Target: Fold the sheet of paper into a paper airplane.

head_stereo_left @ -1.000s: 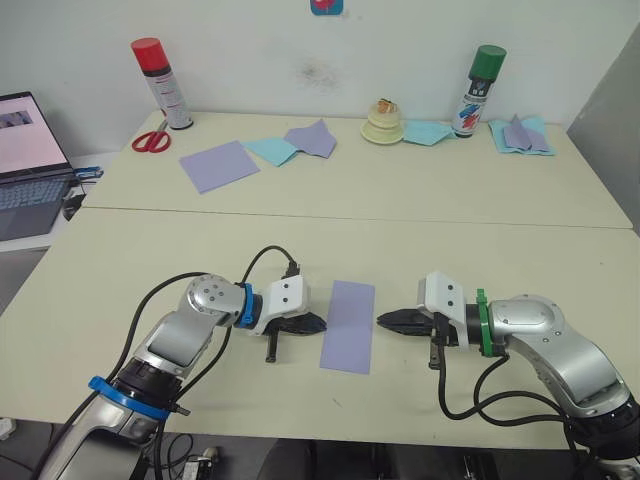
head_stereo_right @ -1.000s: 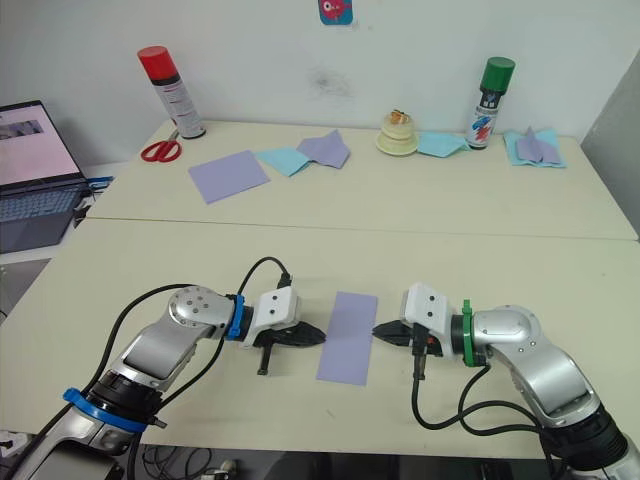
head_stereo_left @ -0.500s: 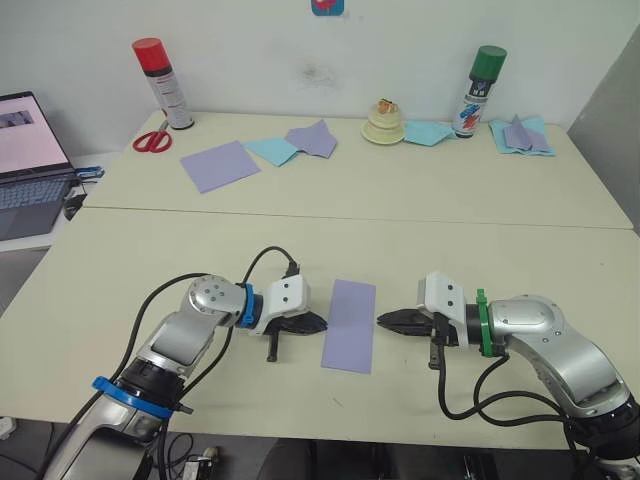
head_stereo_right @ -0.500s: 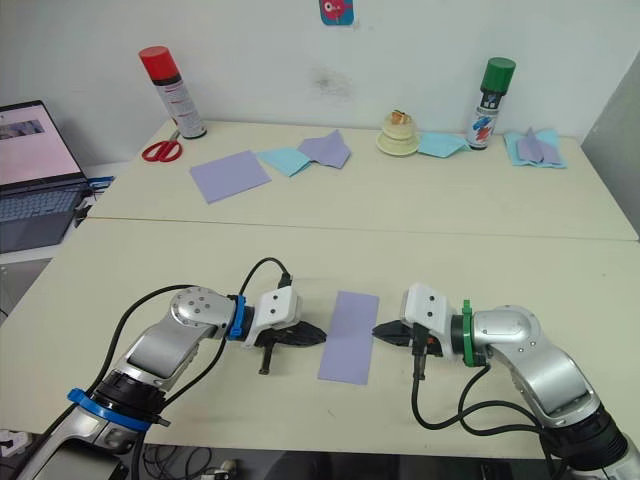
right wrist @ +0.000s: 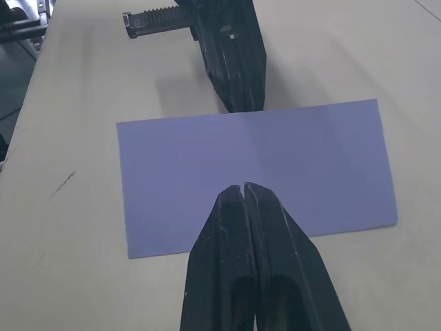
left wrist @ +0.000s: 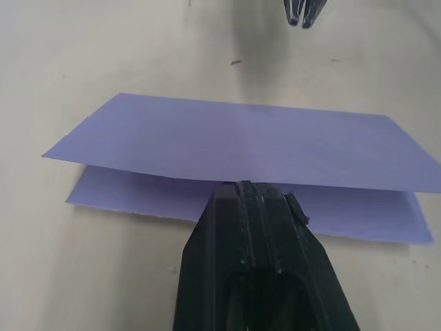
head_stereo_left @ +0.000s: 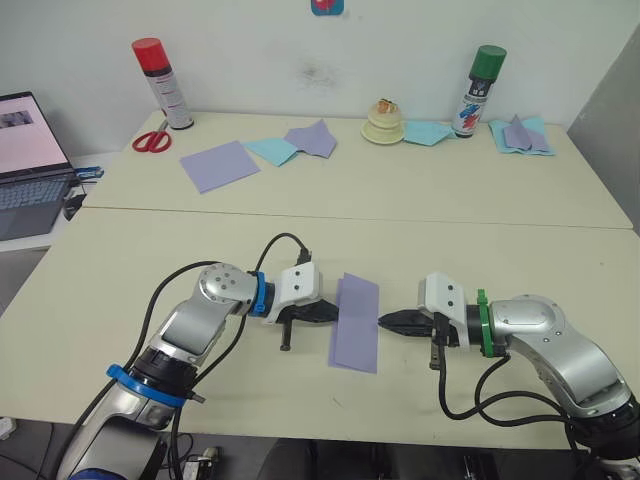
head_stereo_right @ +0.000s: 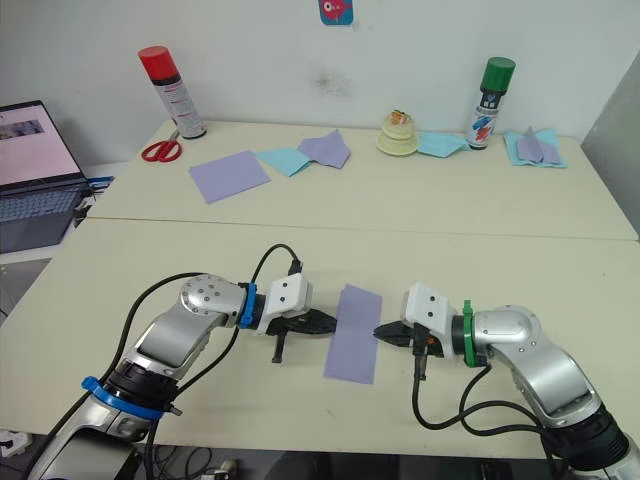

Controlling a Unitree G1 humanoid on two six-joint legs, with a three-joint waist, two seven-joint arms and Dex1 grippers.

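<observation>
We saw a cream table (head_stereo_left: 500,210) against a white wall | left gripper (head_stereo_left: 330,313) closed, lifting the top layer's edge of the sheet of paper (head_stereo_left: 356,323) | right gripper (head_stereo_left: 383,322) closed at its opposite edge | spray cans, scissors (head_stereo_left: 151,140) behind

Lavender sheet of paper (head_stereo_left: 356,322), folded in half lengthwise, top layer's left edge slightly lifted off table.

Two pale beige tables (head_stereo_left: 400,205) end to end against a white wall (head_stereo_left: 260,40)

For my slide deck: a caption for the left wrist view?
Left gripper slips under the folded lavender sheet of paper, lifting its top layer.
</observation>
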